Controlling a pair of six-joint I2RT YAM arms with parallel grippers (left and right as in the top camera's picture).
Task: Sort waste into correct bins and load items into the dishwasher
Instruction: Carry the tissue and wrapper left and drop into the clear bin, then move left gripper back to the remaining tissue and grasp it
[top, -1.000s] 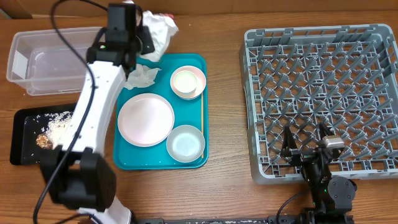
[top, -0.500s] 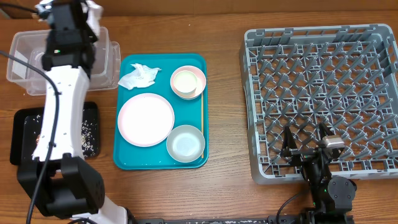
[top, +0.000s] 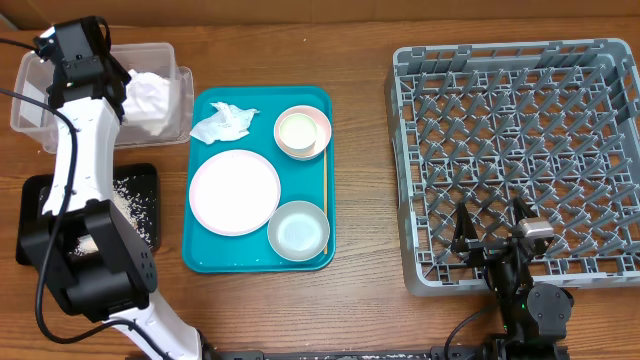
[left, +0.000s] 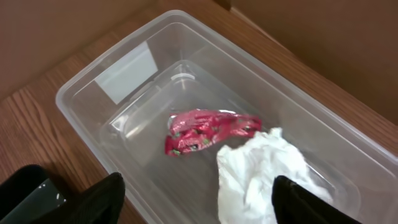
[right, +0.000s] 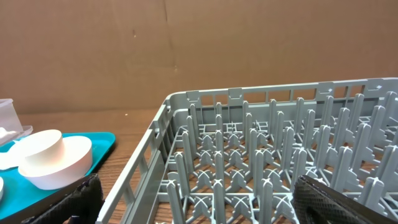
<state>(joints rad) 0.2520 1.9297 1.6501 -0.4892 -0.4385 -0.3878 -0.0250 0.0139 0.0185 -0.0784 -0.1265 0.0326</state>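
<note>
Left gripper (left: 196, 190): hung over the clear tub (left: 81, 93), jaws spread wide, gripping nothing.
Right gripper (right: 202, 205): jaws fully apart and empty, at the 6 o'clock edge of the dish rack (top: 515, 160).
Clear tub: sat at 10 o'clock on the table; it held a red wrapper (left: 208, 130), with a crumpled napkin (left: 261, 174) against the wrapper's 4 o'clock side.
Black tray (top: 30, 195): lay at 8 o'clock, with rice (top: 130, 200) scattered in it.
Teal tray (top: 200, 255): lay between tub and rack, carrying a second napkin (top: 222, 123) at 11 o'clock, the pink plate (top: 234, 192) at 9 o'clock, and bowls at 1 o'clock (top: 302, 131) and 5 o'clock (top: 298, 229).
Dish rack: stood at 3 o'clock on the table.
</note>
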